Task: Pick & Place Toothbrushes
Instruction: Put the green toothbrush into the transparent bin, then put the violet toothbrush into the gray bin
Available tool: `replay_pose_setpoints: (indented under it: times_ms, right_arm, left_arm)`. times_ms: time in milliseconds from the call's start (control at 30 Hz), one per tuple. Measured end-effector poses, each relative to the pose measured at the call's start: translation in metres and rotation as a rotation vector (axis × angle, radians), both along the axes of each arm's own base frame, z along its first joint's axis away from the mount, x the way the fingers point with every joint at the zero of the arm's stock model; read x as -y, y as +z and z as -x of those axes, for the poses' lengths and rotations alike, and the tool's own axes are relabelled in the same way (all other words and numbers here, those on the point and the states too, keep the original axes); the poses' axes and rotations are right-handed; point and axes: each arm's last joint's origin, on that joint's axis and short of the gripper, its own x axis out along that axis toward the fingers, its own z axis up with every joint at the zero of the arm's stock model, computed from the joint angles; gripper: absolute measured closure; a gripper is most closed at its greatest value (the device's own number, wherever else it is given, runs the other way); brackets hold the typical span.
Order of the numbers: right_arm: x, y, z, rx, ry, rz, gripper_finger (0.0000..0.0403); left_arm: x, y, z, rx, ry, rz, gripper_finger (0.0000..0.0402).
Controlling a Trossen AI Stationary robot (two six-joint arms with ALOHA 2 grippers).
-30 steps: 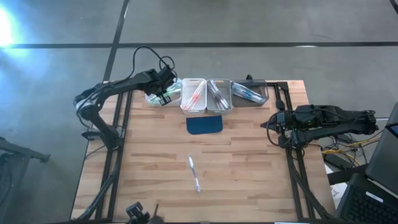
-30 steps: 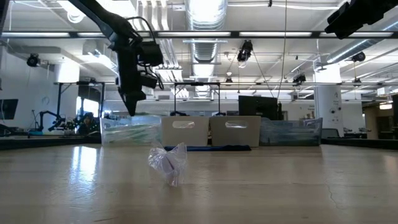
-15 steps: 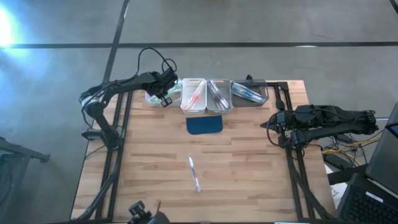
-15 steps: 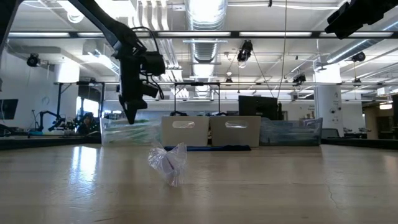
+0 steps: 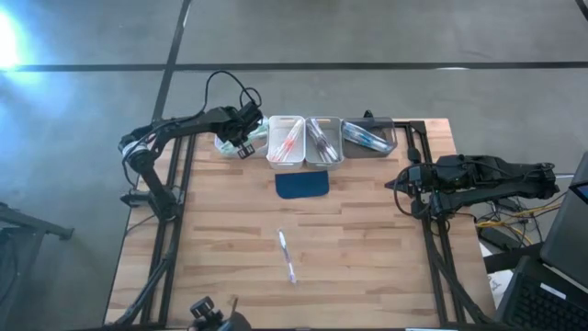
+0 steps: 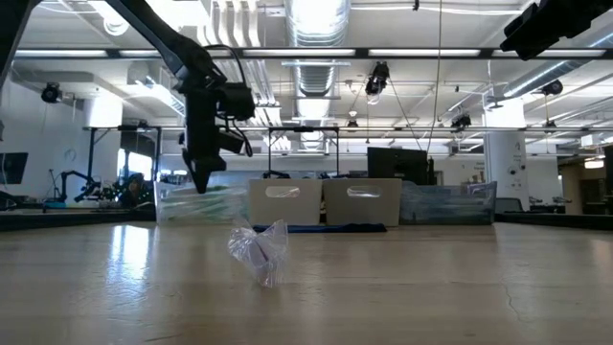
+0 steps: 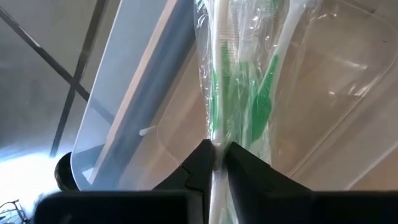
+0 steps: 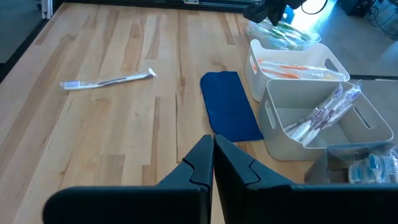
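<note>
While over one of four bins [image 5: 223, 146], left hand [image 7: 216, 153] pinching one green toothbrush [image 7: 217, 81]; right hand [image 8: 212, 147] pressed together.

no readable text, no labels, no signs

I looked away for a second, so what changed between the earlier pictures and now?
The left gripper lowered slightly over the clear bin, still pinching a green toothbrush. The right gripper, the loose toothbrush and the blue pad stayed put.
</note>
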Motion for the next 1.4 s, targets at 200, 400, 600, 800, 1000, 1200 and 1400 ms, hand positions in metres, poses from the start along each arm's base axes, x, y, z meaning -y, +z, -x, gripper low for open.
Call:
replay_pose_setpoints:
  times_ms: [200, 400, 600, 800, 1000, 1200, 1400]
  right_arm:
    - [0.000, 0.000, 0.000, 0.000, 0.000, 0.000, 0.0394]
    - [0.000, 0.000, 0.000, 0.000, 0.000, 0.000, 0.0394]
    - [0.000, 0.000, 0.000, 0.000, 0.000, 0.000, 0.0394]
    - [0.000, 0.000, 0.000, 0.000, -0.001, 0.000, 0.0394]
    - [0.000, 0.000, 0.000, 0.000, 0.000, 0.000, 0.0394]
    - [0.000, 0.000, 0.000, 0.000, 0.000, 0.000, 0.0394]
    - [0.000, 0.000, 0.000, 0.000, 0.000, 0.000, 0.0394]
  left_arm:
    - [0.002, -0.001, 0.003, -0.044, -0.024, 0.027, 0.0312]
    - [0.004, -0.002, 0.005, -0.071, -0.021, 0.036, 0.0263]
    - [0.003, 0.002, 0.005, -0.071, -0.018, 0.021, 0.0209]
    - [0.006, 0.007, 0.008, -0.077, -0.018, 0.027, 0.0170]
    - [0.013, 0.022, 0.015, -0.064, -0.018, 0.016, 0.0167]
    - [0.024, 0.047, 0.023, 0.004, -0.018, -0.040, 0.0168]
    - [0.041, 0.075, 0.032, 0.122, -0.022, -0.094, 0.0168]
